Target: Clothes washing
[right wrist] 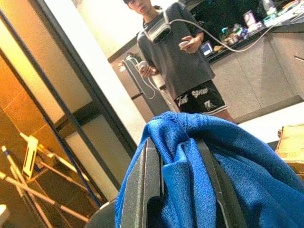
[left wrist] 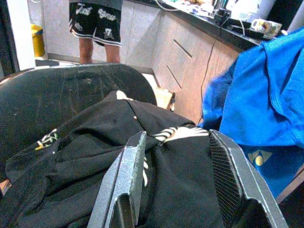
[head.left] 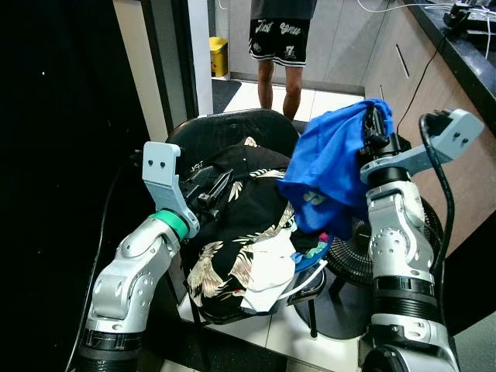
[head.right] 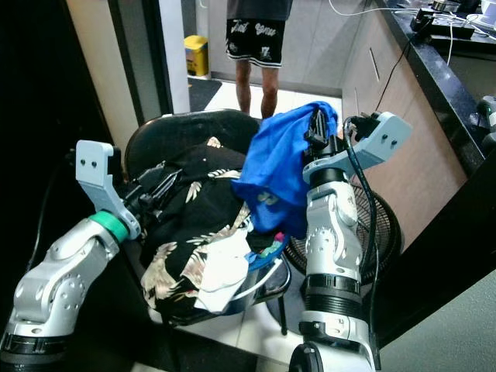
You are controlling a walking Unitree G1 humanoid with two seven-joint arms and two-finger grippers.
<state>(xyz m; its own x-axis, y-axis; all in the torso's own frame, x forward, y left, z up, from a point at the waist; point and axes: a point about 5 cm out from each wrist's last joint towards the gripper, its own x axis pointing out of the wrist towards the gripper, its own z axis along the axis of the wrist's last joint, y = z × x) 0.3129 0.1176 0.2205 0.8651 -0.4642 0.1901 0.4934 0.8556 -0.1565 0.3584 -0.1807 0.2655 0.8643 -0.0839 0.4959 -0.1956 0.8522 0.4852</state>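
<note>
Blue cloth garment [head.left: 329, 167] lifted off the black chair [head.left: 232, 128].
Right gripper [right wrist: 180, 190] clamps it; left gripper [left wrist: 178, 183] gapes above black patterned shirt [head.left: 232, 225].

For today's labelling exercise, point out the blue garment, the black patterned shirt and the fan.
blue garment [head.left: 329, 167], left eye view, middle of hanging cloth.
black patterned shirt [head.left: 248, 209], left eye view, dark centre fold.
fan [head.left: 356, 260], left eye view, grille.

A blue garment [head.left: 333, 167] hangs bunched and lifted above the chair, its top fold pinched between the two black fingers [right wrist: 142, 190], the rest draping down in loose folds with a small yellow mark low on the cloth. Beside and below it, a black shirt [head.left: 232, 225] with pale leaf print lies heaped on the chair seat, with a white piece [head.left: 267, 279] at its front edge.
</note>
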